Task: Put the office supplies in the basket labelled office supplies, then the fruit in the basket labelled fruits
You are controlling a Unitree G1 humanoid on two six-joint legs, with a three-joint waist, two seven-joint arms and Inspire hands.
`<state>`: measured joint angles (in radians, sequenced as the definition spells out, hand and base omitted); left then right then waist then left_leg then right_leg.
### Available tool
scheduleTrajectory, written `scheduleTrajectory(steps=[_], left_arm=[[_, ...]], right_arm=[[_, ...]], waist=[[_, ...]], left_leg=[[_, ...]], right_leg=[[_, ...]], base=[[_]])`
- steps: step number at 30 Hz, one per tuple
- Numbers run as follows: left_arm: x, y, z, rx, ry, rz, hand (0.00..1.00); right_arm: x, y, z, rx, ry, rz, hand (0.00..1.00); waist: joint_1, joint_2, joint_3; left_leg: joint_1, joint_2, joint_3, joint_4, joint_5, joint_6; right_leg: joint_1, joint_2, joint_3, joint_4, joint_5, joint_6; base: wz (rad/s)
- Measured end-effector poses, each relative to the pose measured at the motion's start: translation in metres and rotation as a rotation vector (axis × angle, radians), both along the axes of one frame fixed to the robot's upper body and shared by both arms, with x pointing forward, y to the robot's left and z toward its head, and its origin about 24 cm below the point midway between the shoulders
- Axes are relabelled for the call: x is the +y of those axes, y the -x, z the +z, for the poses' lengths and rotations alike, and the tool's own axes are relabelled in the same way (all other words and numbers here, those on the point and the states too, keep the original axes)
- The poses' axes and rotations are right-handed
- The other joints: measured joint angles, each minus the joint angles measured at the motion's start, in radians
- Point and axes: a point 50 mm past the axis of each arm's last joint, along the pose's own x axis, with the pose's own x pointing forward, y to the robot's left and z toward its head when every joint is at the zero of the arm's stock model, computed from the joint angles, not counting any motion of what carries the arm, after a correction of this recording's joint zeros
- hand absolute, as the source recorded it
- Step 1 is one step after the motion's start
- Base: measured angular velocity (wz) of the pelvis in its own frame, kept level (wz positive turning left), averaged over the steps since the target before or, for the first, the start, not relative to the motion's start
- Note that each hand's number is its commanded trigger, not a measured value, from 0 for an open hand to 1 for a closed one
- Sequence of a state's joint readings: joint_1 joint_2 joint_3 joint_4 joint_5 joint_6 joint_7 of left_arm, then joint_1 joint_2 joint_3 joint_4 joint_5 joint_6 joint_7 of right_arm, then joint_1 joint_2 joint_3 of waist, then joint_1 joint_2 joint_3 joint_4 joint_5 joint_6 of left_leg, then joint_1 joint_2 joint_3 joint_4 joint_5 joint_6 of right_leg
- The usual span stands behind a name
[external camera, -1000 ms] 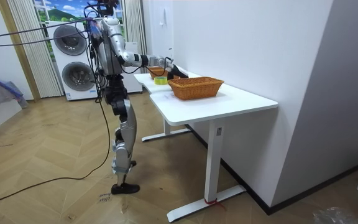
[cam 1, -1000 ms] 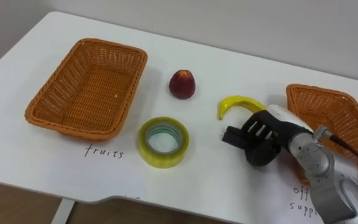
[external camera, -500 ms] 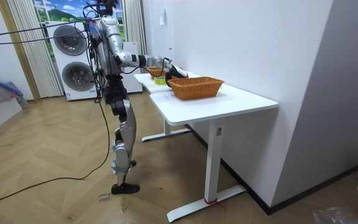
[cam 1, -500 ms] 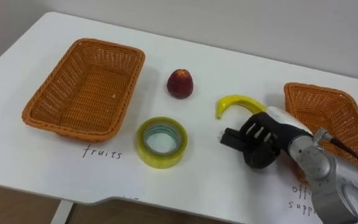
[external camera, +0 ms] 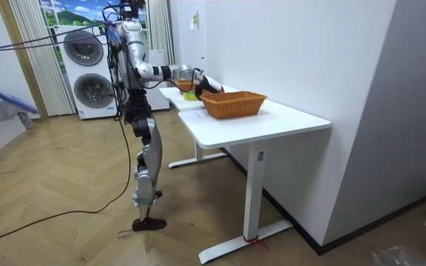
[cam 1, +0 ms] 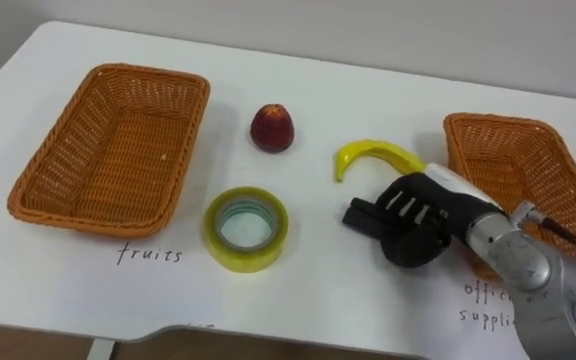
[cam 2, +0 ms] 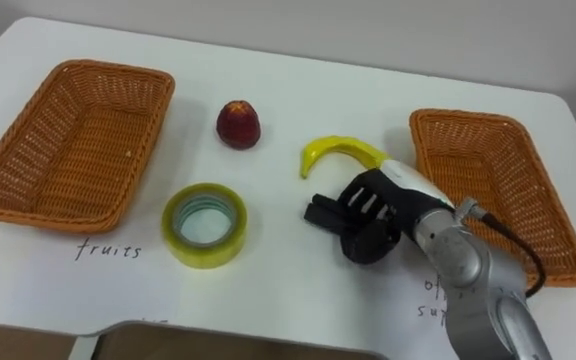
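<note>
Beside the right hand (cam 1: 413, 215) lies the banana (cam 1: 373, 153), tape roll (cam 1: 248, 258) nearby.

Right hand out in front, palm down.
The robot stands up straight with 1 arm reached forward. Its right arm comes in from the lower right, bent a little at the wrist. The right hand (cam 1: 415, 213) faces down, its dark fingers (cam 1: 361, 215) closed around a black object that sticks out to the left.

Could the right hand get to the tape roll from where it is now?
Probably yes. The right hand sits right of the tape roll, with only bare table between them. The banana lies farther back, off that path.
</note>
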<state>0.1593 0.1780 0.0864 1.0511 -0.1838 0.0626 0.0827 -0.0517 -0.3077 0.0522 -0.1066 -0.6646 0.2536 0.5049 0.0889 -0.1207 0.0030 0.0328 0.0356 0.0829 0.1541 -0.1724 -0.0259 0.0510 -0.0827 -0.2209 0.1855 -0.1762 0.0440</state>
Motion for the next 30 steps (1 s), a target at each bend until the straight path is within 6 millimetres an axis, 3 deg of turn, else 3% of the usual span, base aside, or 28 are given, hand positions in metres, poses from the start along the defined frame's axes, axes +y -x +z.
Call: scheduleTrajectory(steps=[6, 15, 25, 30], left_arm=[[0.0, 0.002, 0.0, -0.017, 0.004, 0.01, 0.0], [0.002, 0.013, 0.0, -0.009, 0.011, 0.047, 0.0], [0.001, 0.017, -0.001, -0.003, 0.018, 0.057, 0.0], [0.002, 0.023, -0.002, 0.01, 0.015, 0.074, 0.0]], right_arm=[[-0.008, -0.001, 0.017, -0.093, -0.122, -0.034, 1.0], [-0.018, 0.001, 0.048, -0.27, -0.152, -0.087, 1.0], [-0.019, 0.002, 0.064, -0.412, -0.169, -0.122, 1.0], [-0.031, 0.005, 0.076, -0.526, -0.263, -0.201, 1.0]], waist=[[-0.008, -0.003, 0.0008], [-0.01, -0.008, 0.0017], [-0.025, -0.002, -0.0011], [-0.038, 0.0, -0.0022]], left_leg=[[0.005, 0.0, 0.003, 0.002, 0.0, 0.0], [-0.003, 0.0, 0.003, 0.0, 0.0, 0.0], [-0.011, 0.0, 0.003, 0.0, 0.0, 0.0], [-0.003, 0.0, 0.014, 0.0, 0.0, 0.0]], right_leg=[[0.003, 0.0, 0.0, 0.001, 0.0, 0.0], [-0.001, 0.002, 0.001, 0.001, 0.0, 0.0], [-0.013, 0.001, 0.001, 0.002, 0.0, 0.0], [-0.012, 0.001, 0.014, 0.002, 0.0, 0.0]], base=[[-0.02], [0.0], [0.0], [-0.07]])
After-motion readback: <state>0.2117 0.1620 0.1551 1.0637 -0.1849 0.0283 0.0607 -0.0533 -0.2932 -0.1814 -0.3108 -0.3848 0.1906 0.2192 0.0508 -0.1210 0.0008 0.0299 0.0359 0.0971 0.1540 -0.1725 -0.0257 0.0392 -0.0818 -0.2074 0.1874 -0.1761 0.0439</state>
